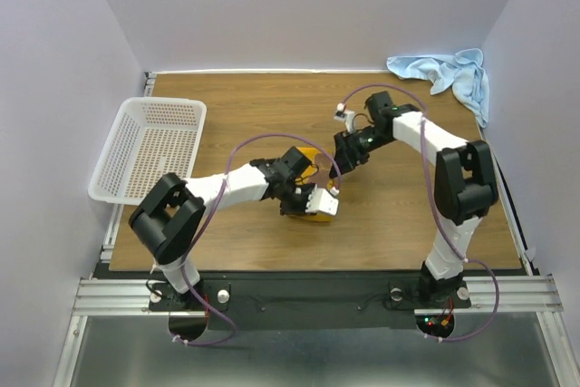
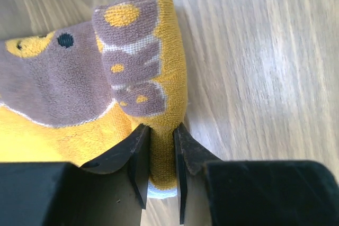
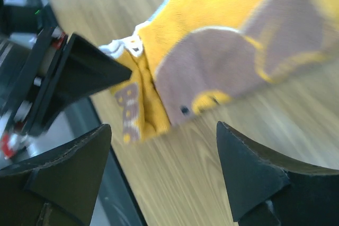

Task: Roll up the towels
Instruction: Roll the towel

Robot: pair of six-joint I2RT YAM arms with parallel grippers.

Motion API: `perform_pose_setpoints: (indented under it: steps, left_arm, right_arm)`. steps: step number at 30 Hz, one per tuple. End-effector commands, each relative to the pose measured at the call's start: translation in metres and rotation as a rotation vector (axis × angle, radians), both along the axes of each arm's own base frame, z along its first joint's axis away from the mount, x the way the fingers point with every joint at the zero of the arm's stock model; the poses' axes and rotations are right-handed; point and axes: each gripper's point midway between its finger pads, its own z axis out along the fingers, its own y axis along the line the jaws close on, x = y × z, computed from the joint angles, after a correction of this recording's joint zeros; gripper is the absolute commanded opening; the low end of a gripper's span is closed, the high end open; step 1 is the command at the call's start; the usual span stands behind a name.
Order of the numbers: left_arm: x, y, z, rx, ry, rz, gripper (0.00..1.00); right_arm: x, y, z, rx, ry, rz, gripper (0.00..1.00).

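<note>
Two towels: yellow towel [image 2: 63, 130] at centre of table [image 1: 254, 115], blue towel [image 1: 449, 74] crumpled at far-right corner.
L gripper [image 2: 161, 130] clamped on yellow's folded edge, R gripper [image 3: 164, 126] w/ jaws apart just beside; best to roll tight, edges aligned.

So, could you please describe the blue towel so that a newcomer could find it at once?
Start at the wooden table and go to its far right corner. The blue towel lies crumpled there. Unlike the patterned yellow towel mid-table, it is plain, pale and on its own.
</note>
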Motion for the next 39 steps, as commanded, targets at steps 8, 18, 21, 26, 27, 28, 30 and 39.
perform_pose_setpoints:
  steps: [8,18,21,26,27,28,30,39]
  left_arm:
    - [-0.022,0.014,-0.009,0.072,0.53,0.109,0.2]
    - [0.003,0.017,-0.028,0.122,0.689,0.175,0.23]
    - [0.01,0.017,-0.031,0.14,0.712,0.185,0.24]
    - [0.016,0.018,-0.04,0.162,0.75,0.196,0.26]
    - [0.018,0.017,-0.039,0.161,0.753,0.2,0.27]
    - [0.019,0.017,-0.04,0.162,0.755,0.202,0.27]
    - [0.022,0.017,-0.042,0.165,0.766,0.209,0.28]
    - [0.027,0.017,-0.047,0.161,0.794,0.227,0.33]
  right_arm:
    - [-0.01,-0.049,0.08,-0.057,-0.39,-0.077,0.82]
    - [-0.044,-0.033,0.08,-0.087,-0.518,0.024,0.65]
    - [-0.043,-0.019,0.078,-0.127,-0.613,0.054,0.63]
    - [-0.043,0.007,0.062,-0.248,-0.78,0.106,0.63]
    - [-0.048,0.019,0.055,-0.245,-0.8,0.14,0.63]
    - [-0.048,0.023,0.052,-0.253,-0.808,0.15,0.63]
    - [-0.044,0.031,0.039,-0.291,-0.836,0.175,0.63]
    - [-0.051,0.064,-0.014,-0.363,-0.937,0.314,0.7]
